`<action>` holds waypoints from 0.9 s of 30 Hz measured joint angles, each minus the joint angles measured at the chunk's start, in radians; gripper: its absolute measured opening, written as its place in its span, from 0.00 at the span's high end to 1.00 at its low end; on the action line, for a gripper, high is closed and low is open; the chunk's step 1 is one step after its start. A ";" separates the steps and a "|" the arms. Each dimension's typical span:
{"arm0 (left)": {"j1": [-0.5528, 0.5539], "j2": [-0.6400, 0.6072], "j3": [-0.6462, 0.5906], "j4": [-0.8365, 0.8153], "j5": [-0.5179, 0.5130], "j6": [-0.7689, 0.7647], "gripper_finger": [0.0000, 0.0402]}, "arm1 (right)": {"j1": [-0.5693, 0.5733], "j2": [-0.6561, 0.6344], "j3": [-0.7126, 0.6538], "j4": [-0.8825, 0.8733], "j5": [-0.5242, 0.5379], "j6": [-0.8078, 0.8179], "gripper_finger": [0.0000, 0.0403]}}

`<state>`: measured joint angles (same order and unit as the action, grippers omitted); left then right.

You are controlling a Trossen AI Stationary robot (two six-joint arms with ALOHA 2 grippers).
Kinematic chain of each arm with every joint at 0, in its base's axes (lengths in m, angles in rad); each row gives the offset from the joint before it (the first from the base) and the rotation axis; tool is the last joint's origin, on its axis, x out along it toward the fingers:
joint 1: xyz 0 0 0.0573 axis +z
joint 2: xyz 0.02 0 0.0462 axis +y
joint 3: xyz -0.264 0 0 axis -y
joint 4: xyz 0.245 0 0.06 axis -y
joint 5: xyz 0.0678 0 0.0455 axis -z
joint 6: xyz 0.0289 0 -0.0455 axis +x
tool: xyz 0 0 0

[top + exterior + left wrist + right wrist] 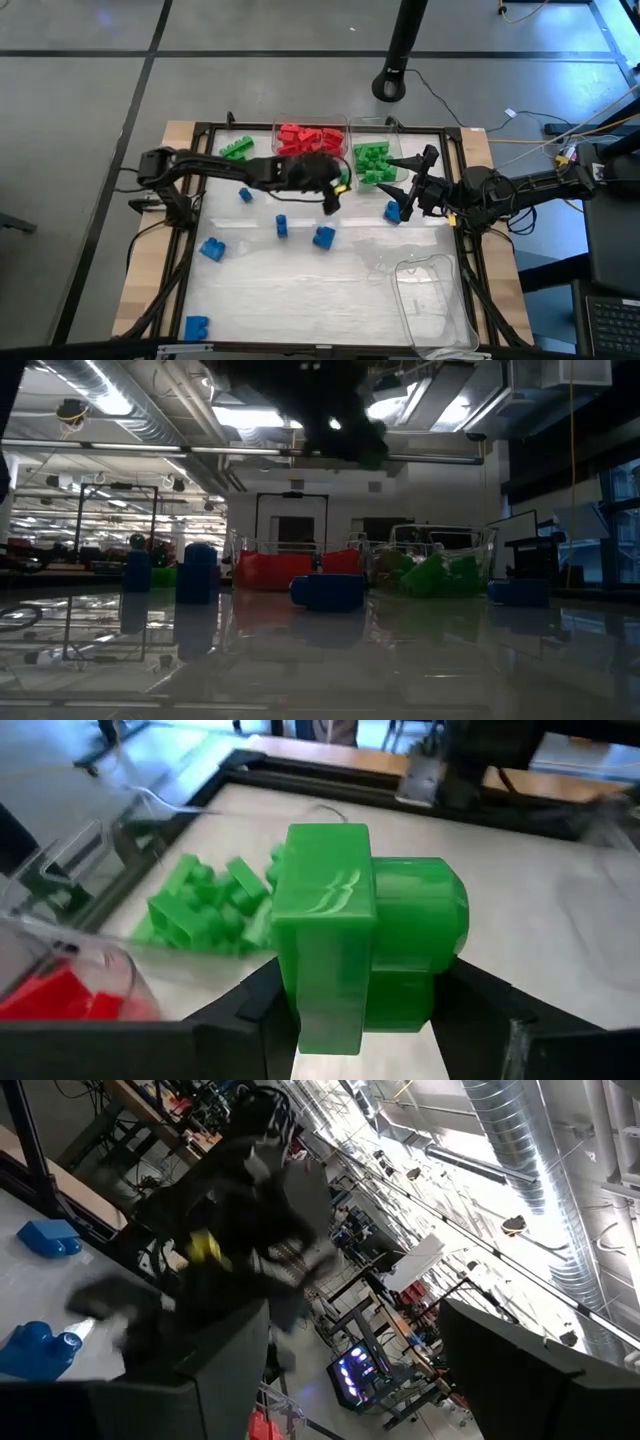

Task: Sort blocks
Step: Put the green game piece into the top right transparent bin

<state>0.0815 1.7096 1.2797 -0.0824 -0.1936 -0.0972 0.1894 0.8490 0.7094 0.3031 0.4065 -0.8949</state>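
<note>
Left gripper [365, 1040]: your jaws grip a green block [360, 935], near the green bin [377, 163].
Right gripper [408, 190]: your jaws open, empty.

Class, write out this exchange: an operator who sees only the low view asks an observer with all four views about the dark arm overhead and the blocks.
Operator: I only see a dark arm overhead. Is it carrying anything?
Observer: Yes. The left gripper is shut on a green block.
Operator: Where over the table is it?
Observer: In the high view, it hangs beside the clear bin that holds the other green blocks.
</note>
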 joint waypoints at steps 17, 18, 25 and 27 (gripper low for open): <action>0.211 0.402 0.283 0.246 0.116 0.025 0.57 | 0.000 0.000 0.000 0.007 0.000 -0.055 0.28; 0.214 0.413 0.288 0.263 0.117 -0.007 0.57 | 0.000 0.000 0.000 -0.001 0.000 -0.055 0.28; 0.233 0.434 0.290 0.323 0.118 -0.078 0.49 | 0.000 0.000 0.000 -0.018 0.000 -0.055 0.28; 0.235 0.434 0.290 0.298 0.130 -0.075 0.43 | 0.000 0.000 0.000 -0.018 0.000 -0.055 0.28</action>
<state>0.3161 2.1441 1.5696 0.2160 -0.0636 -0.1719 0.1894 0.8490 0.7094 0.2849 0.4065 -0.9497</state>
